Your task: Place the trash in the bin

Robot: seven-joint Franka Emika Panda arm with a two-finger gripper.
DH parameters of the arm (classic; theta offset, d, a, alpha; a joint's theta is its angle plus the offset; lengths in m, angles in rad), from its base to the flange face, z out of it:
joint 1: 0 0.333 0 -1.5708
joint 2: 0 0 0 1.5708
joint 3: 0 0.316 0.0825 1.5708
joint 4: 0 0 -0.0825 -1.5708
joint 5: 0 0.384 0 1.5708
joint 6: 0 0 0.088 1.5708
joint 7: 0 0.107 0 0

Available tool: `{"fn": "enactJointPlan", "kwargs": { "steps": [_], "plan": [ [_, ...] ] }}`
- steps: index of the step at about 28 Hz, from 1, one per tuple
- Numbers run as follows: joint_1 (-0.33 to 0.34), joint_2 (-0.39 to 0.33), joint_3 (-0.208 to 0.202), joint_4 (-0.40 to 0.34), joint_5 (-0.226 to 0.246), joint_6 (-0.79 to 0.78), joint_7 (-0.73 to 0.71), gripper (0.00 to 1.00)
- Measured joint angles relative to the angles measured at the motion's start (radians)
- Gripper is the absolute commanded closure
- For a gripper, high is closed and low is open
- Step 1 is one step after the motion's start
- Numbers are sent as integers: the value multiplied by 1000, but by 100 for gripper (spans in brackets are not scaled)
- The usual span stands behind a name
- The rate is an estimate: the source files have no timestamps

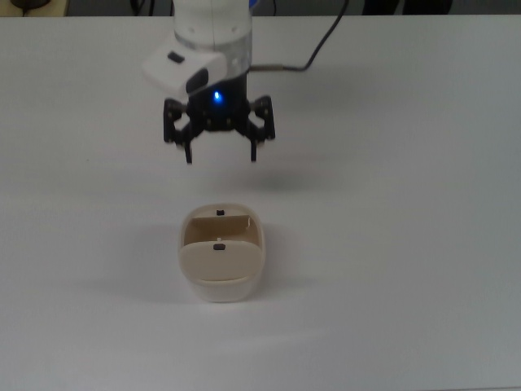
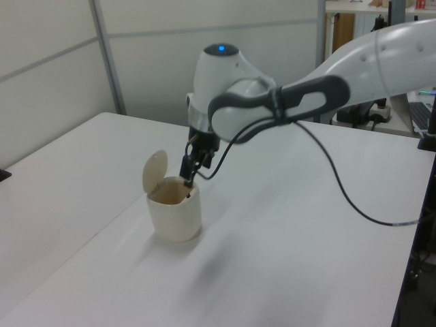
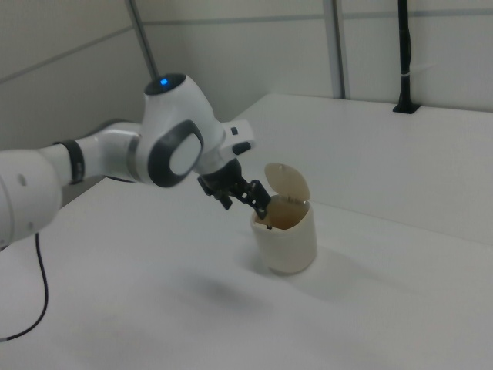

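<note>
Your bin stands upright on the table, lid swung up, tan inside showing. You cannot see the trash in any view. The gripper hangs above and beside the bin, jaws apart, empty.

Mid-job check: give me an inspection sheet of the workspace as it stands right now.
Surface: white table, bare apart from the bin.
Bin: beige bin upright, lid tipped open.
Trash: not visible in any view; the bin's inside only partly shows.
Clutter: nothing seen.
Gripper: gripper open, empty, above the table beyond the bin toward the top view's top.
Cables: black cable trails off the arm.
Surroundings: grey panelled walls; more equipment past the table in the left view's right.
</note>
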Motion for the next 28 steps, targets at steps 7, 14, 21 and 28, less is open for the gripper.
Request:
{"fn": "enactJointPlan", "kwargs": {
  "steps": [7, 14, 21, 28],
  "plan": [
    [-2, -131, -18, 1, 0, -258, 24, 0],
    [-2, -223, -52, 1, 0, -415, 25, 0],
    [-2, -237, -53, -3, 0, -431, 25, 0],
    [-2, -234, -55, 1, 0, -431, 25, 0]
  ]
}}
